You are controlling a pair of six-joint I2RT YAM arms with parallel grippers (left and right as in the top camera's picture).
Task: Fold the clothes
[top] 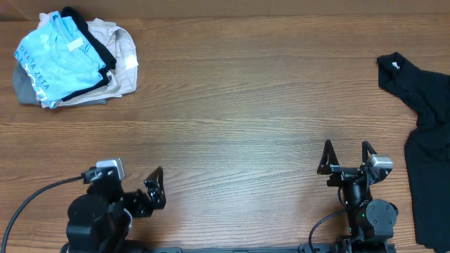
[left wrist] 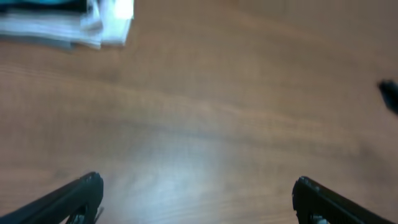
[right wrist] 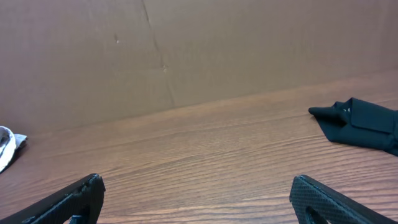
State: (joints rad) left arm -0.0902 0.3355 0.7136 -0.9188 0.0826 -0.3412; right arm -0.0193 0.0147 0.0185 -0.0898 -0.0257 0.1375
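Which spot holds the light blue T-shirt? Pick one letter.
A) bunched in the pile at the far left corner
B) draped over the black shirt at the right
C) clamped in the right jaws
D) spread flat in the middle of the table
A: the light blue T-shirt sits bunched in the pile of clothes at the far left corner of the table.

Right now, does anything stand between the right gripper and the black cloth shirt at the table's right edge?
Nothing visible does. Only bare brown wooden table separates the open right gripper from the black cloth shirt. The light blue printed T-shirt lies far away, in the far-left corner.
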